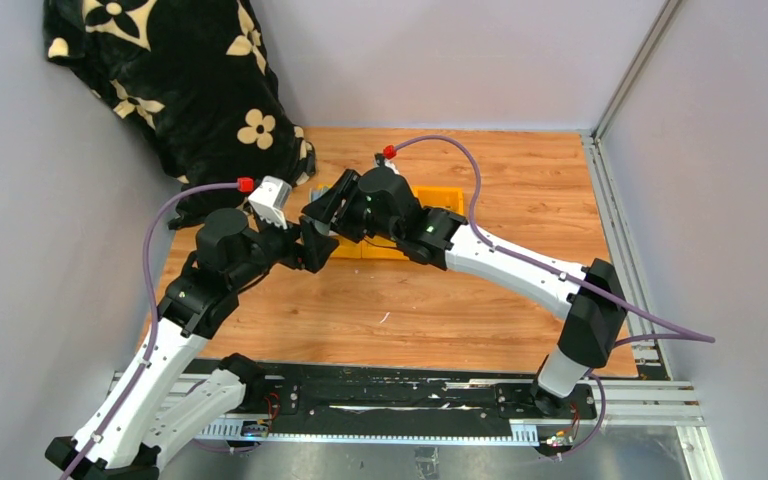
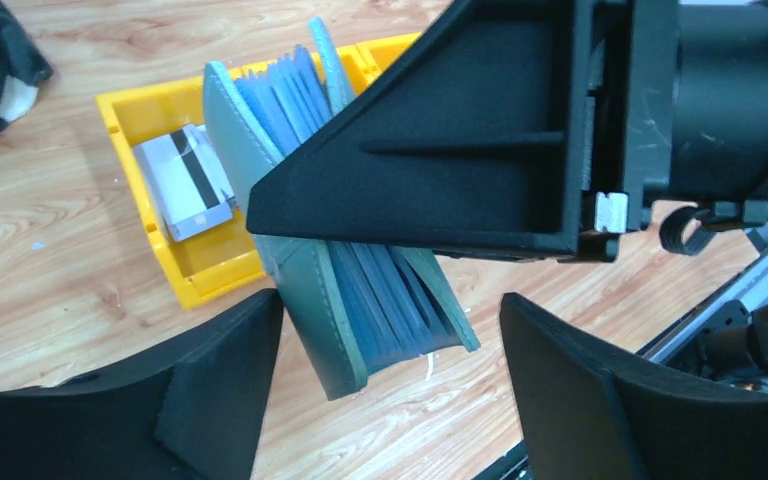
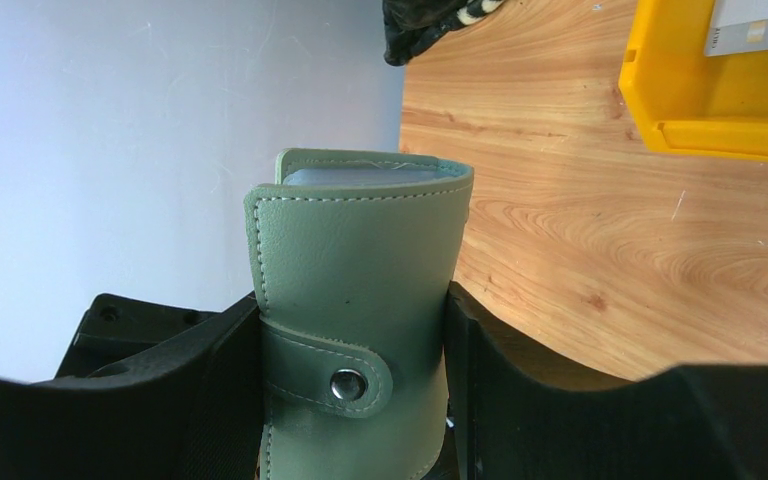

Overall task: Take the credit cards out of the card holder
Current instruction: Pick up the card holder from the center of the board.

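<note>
My right gripper [image 3: 352,390] is shut on the grey-green card holder [image 3: 355,280], held upright above the table with its snap tab facing the camera. A pale edge [image 3: 360,177] shows at its top between the covers. In the left wrist view the card holder [image 2: 310,290] fans open and shows several blue-grey inner pockets. My left gripper [image 2: 390,330] is open, a finger on each side of the holder's lower end and the left finger close to the cover. A white box [image 2: 185,180] with a dark stripe lies in the yellow bin [image 2: 150,100].
The yellow bin [image 1: 430,195] sits on the wooden table behind both grippers. A black cloth with cream flowers [image 1: 190,90] is heaped in the far left corner. Grey walls close in the left and back; a metal rail runs along the right edge.
</note>
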Motion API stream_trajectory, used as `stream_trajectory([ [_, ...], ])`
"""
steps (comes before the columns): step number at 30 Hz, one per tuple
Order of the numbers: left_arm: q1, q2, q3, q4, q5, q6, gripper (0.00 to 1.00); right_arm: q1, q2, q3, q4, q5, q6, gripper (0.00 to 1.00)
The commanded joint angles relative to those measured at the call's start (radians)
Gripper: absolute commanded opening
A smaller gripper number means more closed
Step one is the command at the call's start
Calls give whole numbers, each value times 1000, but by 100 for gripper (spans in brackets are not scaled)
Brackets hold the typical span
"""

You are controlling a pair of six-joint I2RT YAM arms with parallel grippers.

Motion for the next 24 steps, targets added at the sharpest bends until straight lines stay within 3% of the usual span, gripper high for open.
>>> stream_trajectory([
  [1,-8,-4,-5,51,-44,19,76,25,-14,40,49,27,19,56],
  [4,-8,-10,-9,51,-159,30,48,28,-37,21,55,30,12,56],
  [7,-8,-27,-20,59,-204,42,30,28,-58,-13,97,21,-4,62],
  [10,-8,-41,-11,56,-156,59,18,18,-68,-34,156,-35,-81,80],
  [14,-8,-63,17,31,-17,130,9,-77,-93,-72,201,-331,-281,86],
  [19,-8,-49,88,-110,216,257,6,-221,-183,-150,145,-705,-610,87],
  [24,-8,-22,144,-258,420,345,7,-290,-265,-152,-46,-883,-924,88],
])
